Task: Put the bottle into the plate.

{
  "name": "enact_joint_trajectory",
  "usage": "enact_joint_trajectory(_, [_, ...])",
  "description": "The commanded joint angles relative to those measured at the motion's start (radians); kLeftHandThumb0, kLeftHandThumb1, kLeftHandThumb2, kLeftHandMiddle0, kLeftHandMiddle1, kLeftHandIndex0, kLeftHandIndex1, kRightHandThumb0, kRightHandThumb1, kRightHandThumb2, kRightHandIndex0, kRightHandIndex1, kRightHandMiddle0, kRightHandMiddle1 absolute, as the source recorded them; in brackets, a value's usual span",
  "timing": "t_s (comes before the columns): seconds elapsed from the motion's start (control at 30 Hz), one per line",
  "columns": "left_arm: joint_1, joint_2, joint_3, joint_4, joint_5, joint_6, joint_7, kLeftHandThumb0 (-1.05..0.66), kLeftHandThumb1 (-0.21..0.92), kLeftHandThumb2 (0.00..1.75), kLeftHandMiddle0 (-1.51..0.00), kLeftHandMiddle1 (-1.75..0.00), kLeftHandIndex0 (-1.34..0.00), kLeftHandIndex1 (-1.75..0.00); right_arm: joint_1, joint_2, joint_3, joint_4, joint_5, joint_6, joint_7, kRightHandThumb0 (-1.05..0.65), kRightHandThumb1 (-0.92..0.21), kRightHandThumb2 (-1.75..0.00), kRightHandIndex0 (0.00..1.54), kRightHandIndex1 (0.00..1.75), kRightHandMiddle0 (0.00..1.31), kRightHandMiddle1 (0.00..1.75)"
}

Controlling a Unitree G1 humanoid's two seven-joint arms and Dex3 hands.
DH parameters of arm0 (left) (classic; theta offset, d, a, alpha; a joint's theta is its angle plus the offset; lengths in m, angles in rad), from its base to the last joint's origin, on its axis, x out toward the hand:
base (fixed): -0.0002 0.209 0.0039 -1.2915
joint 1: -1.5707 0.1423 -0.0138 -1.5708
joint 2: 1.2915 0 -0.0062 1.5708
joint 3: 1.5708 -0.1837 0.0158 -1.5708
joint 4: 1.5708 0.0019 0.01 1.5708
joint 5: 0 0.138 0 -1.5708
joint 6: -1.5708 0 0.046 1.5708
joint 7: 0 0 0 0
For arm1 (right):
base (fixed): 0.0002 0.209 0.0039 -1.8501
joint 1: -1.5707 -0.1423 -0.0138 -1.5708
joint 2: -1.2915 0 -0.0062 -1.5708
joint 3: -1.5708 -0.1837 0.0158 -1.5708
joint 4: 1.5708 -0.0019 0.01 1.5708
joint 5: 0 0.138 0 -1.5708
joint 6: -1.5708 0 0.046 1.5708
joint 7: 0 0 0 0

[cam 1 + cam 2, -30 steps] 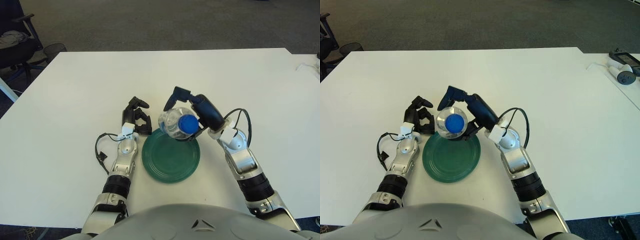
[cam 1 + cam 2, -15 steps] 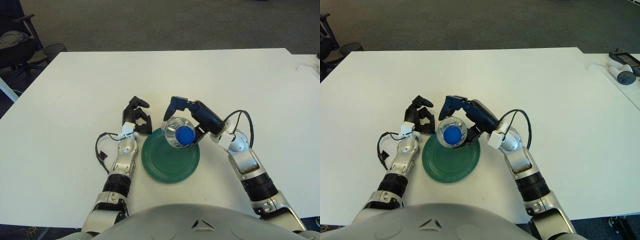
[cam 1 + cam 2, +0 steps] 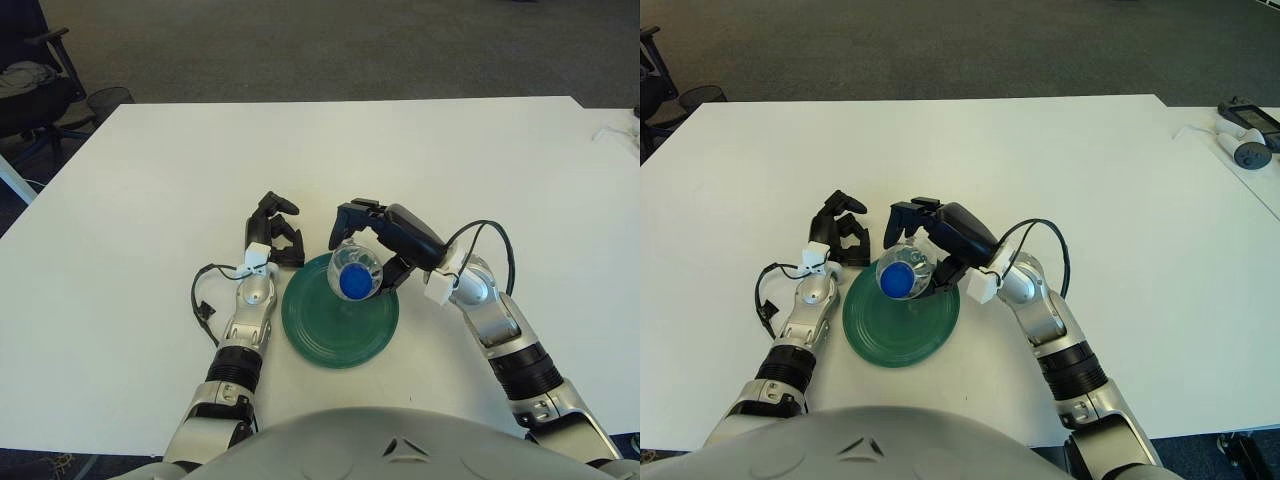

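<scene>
A clear plastic bottle (image 3: 354,273) with a blue cap is tilted, its cap toward me, over the far part of a round green plate (image 3: 340,315) on the white table. My right hand (image 3: 380,235) is shut on the bottle from the right and behind, its fingers wrapped round the body. Whether the bottle's base touches the plate is hidden by the bottle itself. My left hand (image 3: 273,235) rests on the table just left of the plate's far rim, fingers curled, holding nothing. The same scene shows in the right eye view, with the bottle (image 3: 902,275) over the plate (image 3: 902,325).
The white table (image 3: 150,200) spreads wide on all sides. A black cable (image 3: 203,300) loops beside my left forearm. Small devices (image 3: 1248,135) lie at the far right table edge. A chair and a bin (image 3: 40,95) stand off the table at the far left.
My right hand has lowered the bottle and moved it slightly left and nearer, down over the plate. My left hand has not moved.
</scene>
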Motion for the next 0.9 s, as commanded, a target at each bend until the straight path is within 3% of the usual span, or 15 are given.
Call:
enact_joint_trajectory(0.0, [0.000,0.008,-0.002,0.026,0.020,0.038,0.012,0.00,-0.09,1.75,-0.93,-1.65,-0.71,-1.75,-0.027,-0.014,-0.002,0.009,-0.029,-0.021,-0.023,-0.08,-0.40,-1.11,1.06,1.75,0.80,1.75])
enact_joint_trajectory(0.37, [-0.012,0.011,-0.005,0.035,0.019,0.039,0.005,0.00,-0.09,1.75,-0.93,-1.66,-0.70,-1.75,-0.084,-0.049,0.016,0.104,-0.206,-0.131,-0.139,-0.10,-0.41,-1.12,1.06,1.75,0.79,1.75])
enact_joint_trajectory(0.43, [-0.012,0.010,-0.003,0.031,0.012,0.044,-0.002,0.00,-0.09,1.75,-0.93,-1.66,-0.70,-1.75,-0.098,-0.053,0.025,0.131,-0.221,-0.162,-0.160,-0.19,-0.44,-1.10,1.01,1.75,0.72,1.75])
enact_joint_trajectory(0.5, [-0.013,0.007,-0.002,0.030,0.002,0.047,-0.009,0.00,-0.09,1.74,-0.93,-1.65,-0.70,-1.75,-0.106,-0.057,0.029,0.145,-0.227,-0.180,-0.170,-0.33,-0.46,-1.11,0.93,1.75,0.58,1.75])
enact_joint_trajectory(0.6, [-0.010,0.005,0.004,0.038,-0.020,0.035,-0.027,0.00,-0.09,1.74,-0.93,-1.65,-0.70,-1.75,-0.122,-0.070,0.040,0.166,-0.229,-0.204,-0.170,-0.38,-0.51,-1.05,0.78,1.75,0.48,1.75])
enact_joint_trajectory(0.67, [-0.011,0.005,0.008,0.042,-0.028,0.030,-0.034,0.00,-0.09,1.74,-0.93,-1.65,-0.70,-1.75,-0.131,-0.080,0.045,0.172,-0.230,-0.214,-0.164,-0.39,-0.54,-1.02,0.72,1.75,0.45,1.75])
enact_joint_trajectory(0.8, [-0.015,0.007,0.009,0.051,-0.027,0.021,-0.031,0.00,-0.08,1.73,-0.93,-1.64,-0.70,-1.75,-0.154,-0.113,0.061,0.178,-0.241,-0.241,-0.139,-0.39,-0.69,-0.80,0.39,1.75,0.38,1.70])
enact_joint_trajectory(0.87, [-0.019,0.009,0.009,0.056,-0.025,0.020,-0.030,0.00,-0.08,1.73,-0.93,-1.64,-0.70,-1.75,-0.158,-0.118,0.064,0.181,-0.242,-0.246,-0.137,-0.38,-0.73,-0.72,0.30,1.75,0.36,1.69])
